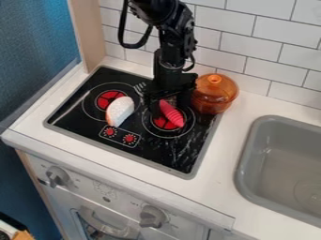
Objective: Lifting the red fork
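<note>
One red fork [172,115] lies on the stovetop [153,152] near mid-frame, under the end effector [169,102], which looks released, its fingers parted; gripping and lifting both seem left to do.

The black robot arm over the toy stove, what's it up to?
The black robot arm has its two-finger pincer open over the black toy stove, around a fork with a ribbed red handle. It seems to be there to lift the fork, but I can't tell if it's gripping yet. A white half-round toy piece with an orange-brown edge lies on the stove too, and a see-through orange lidded pot stands at the back.
</note>
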Controlling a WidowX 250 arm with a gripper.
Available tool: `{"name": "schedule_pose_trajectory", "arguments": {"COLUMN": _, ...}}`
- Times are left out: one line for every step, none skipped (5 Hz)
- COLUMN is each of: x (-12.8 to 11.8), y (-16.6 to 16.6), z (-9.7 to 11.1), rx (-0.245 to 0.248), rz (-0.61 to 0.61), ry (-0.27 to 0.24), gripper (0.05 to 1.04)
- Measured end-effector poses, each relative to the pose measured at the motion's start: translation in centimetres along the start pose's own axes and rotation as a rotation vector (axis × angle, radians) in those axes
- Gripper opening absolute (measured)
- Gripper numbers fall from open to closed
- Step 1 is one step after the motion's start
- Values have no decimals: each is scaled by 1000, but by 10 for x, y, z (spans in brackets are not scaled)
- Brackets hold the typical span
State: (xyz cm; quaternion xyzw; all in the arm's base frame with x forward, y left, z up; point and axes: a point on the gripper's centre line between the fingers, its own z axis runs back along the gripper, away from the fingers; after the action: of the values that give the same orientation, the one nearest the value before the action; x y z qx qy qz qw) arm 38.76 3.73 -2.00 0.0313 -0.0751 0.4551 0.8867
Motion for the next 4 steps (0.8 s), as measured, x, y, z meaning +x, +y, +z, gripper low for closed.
{"name": "schedule_pose_trajectory", "arguments": {"x": 3, "y": -2, "z": -2, "rx": -27, "rz": 27, "ry": -27, "gripper": 686}}
{"name": "schedule_pose_trajectory", "arguments": {"x": 6, "y": 2, "z": -2, "rx": -24, "rz": 40, "ry": -6, "gripper": 409}}
{"name": "schedule_pose_trajectory", "arguments": {"x": 4, "y": 7, "z": 0, "rx": 13, "rz": -37, "ry": 21, "gripper": 374}}
{"name": "schedule_pose_trajectory", "arguments": {"x": 8, "y": 16, "z": -1, "rx": 35, "rz": -79, "ry": 37, "gripper": 374}}
